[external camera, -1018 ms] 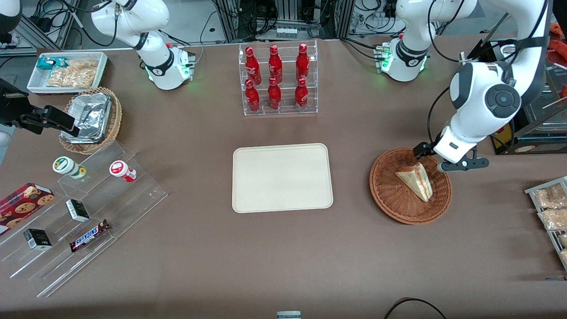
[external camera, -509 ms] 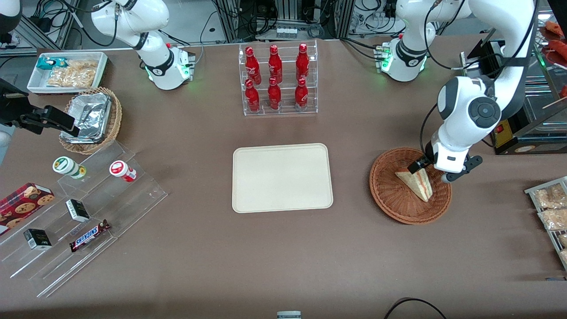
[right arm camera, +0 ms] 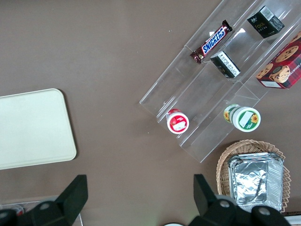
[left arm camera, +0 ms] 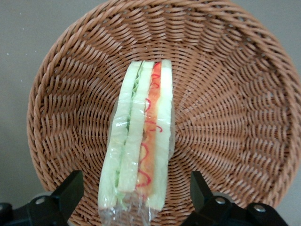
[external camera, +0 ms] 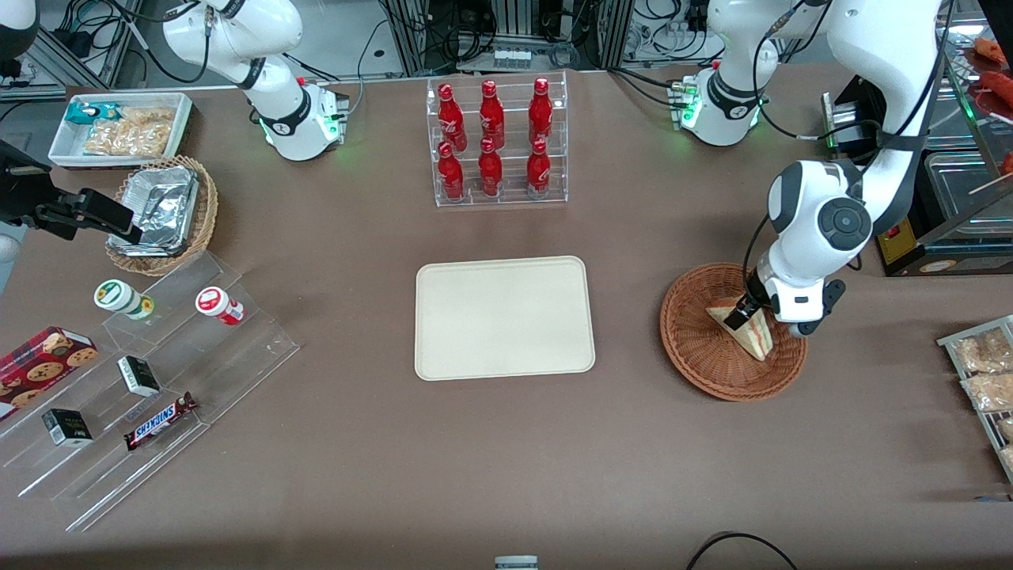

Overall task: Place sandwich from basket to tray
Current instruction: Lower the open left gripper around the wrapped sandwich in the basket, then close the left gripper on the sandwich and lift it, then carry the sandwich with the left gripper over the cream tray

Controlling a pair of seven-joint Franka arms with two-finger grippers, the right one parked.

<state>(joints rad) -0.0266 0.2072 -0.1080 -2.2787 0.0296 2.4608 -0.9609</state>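
Observation:
The sandwich is a wrapped triangular wedge lying in the reddish-brown wicker basket toward the working arm's end of the table. In the left wrist view the sandwich shows its red and green filling, inside the basket. My left gripper hangs low over the basket, open, with one finger on each side of the sandwich's wide end, not touching it. The cream-beige tray lies empty at the table's middle; its corner also shows in the right wrist view.
A clear rack of red bottles stands farther from the camera than the tray. A tan basket with foil containers, a white bin of snacks and a clear stepped stand with snacks lie toward the parked arm's end. Packets lie near the working arm's end.
My left gripper has moved down and nearer the camera, from the basket's rim to over the sandwich's wide end. The sandwich has not moved.

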